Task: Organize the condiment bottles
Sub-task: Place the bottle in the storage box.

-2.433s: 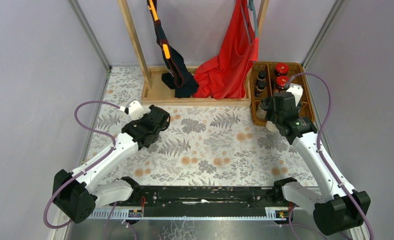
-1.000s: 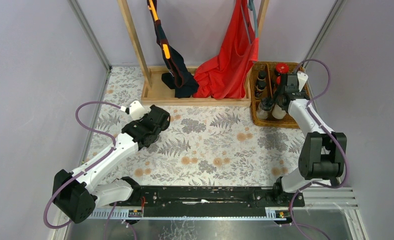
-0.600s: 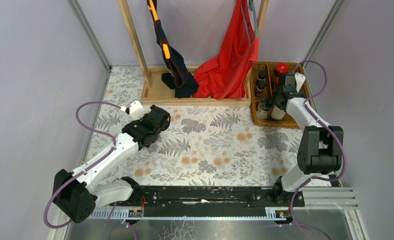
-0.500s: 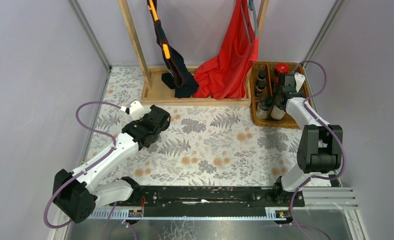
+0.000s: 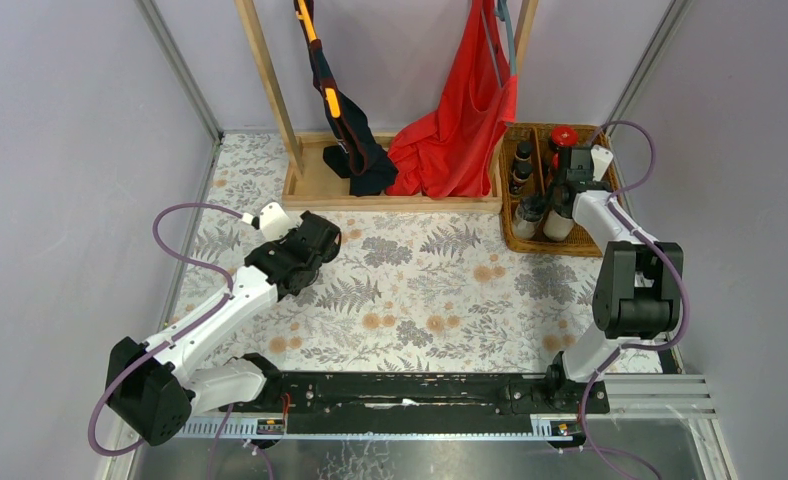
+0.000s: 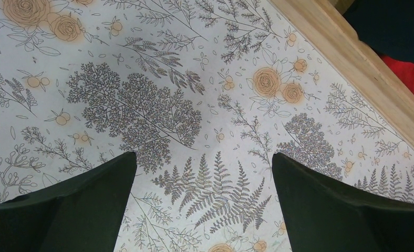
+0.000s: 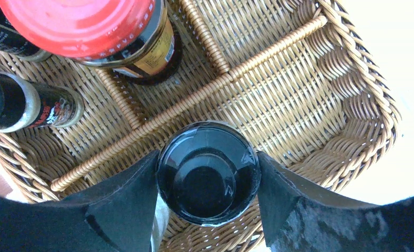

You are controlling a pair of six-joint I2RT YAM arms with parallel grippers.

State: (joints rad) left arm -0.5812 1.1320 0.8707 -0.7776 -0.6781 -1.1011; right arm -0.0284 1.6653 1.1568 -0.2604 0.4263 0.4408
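A wicker basket (image 5: 610, 205) with dividers stands at the back right. My right gripper (image 5: 566, 196) reaches down into its near right part and is shut on the black cap (image 7: 208, 172) of a pale bottle (image 5: 558, 224). The other pale bottle (image 5: 527, 214) stands just to its left. A red-lidded jar (image 5: 563, 135) (image 7: 84, 23) stands behind; the second one is hidden by the gripper. Two dark black-capped bottles (image 5: 520, 165) (image 7: 26, 105) stand in the far left part. My left gripper (image 5: 312, 262) (image 6: 202, 163) is open and empty, low over the tablecloth.
A wooden rack with a tray base (image 5: 315, 190) stands at the back, next to the basket, with a red garment (image 5: 455, 120) and a dark garment (image 5: 355, 150) hanging from it. Its wooden edge (image 6: 362, 63) shows beyond my left fingers. Grey walls close in both sides.
Over 2.4 s my right arm swung to the right and reached further into the basket, its gripper now over the near right part. In the last second it barely moved. The left arm stayed still.
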